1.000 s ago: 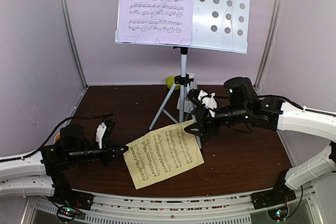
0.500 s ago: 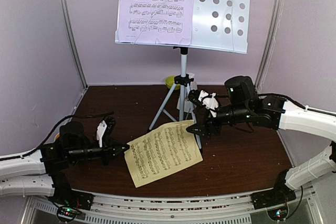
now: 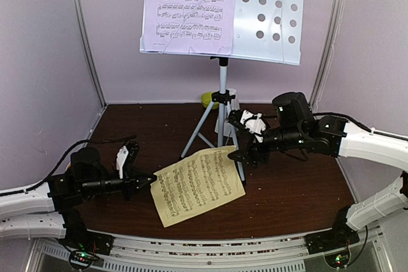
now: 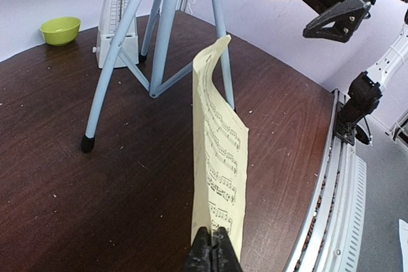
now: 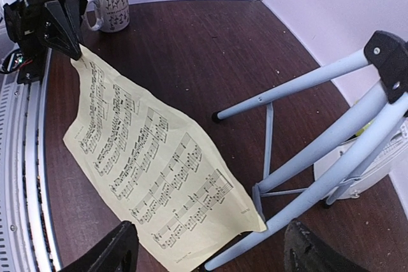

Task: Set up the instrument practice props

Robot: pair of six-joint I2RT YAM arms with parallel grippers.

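The music stand stands at the back on a silver tripod, with the lavender page on its left half. The yellow page hangs over the table; my left gripper is shut on its left edge, which also shows in the left wrist view. The page's far corner rests against a tripod leg. My right gripper is open just above that corner, touching nothing; in the right wrist view its fingers straddle the corner. The white metronome stands behind the tripod.
A small green bowl sits at the back near the metronome. A white mug with orange inside stands near the left arm. Tripod legs spread over the table's middle. The metal rail runs along the near edge.
My right gripper has barely moved, still open just above the yellow page's corner. My left gripper has raised the page's left edge a little.
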